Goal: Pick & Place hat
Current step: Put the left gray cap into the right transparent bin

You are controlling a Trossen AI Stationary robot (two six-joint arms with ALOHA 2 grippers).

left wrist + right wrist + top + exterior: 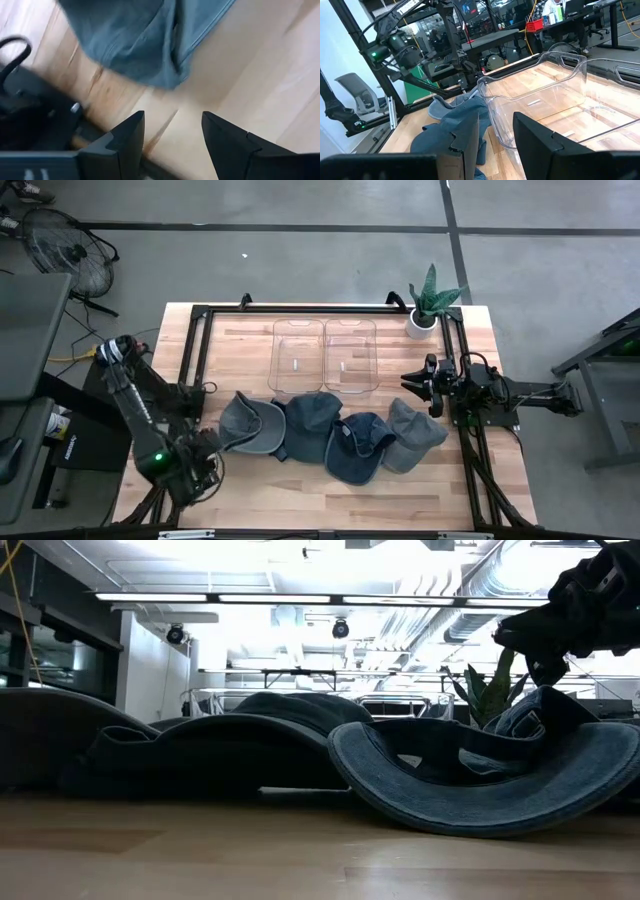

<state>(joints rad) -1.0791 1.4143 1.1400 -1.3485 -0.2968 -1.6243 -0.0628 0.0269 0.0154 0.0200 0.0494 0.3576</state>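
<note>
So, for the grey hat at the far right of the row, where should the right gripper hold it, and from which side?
Probably grip the grey hat at its raised crown, coming from above. It lies flat, so its edges give little to grip. The open right gripper waits just behind it, near the clear bins.

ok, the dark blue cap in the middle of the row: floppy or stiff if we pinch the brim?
Probably stiff: the dark blue cap is denim-like cloth, but in the low view its brim holds a smooth, firm curve. Likely light, but its brim would keep its shape in a pinch. It overlaps neighbouring hats, so lifting it may drag them.
</note>
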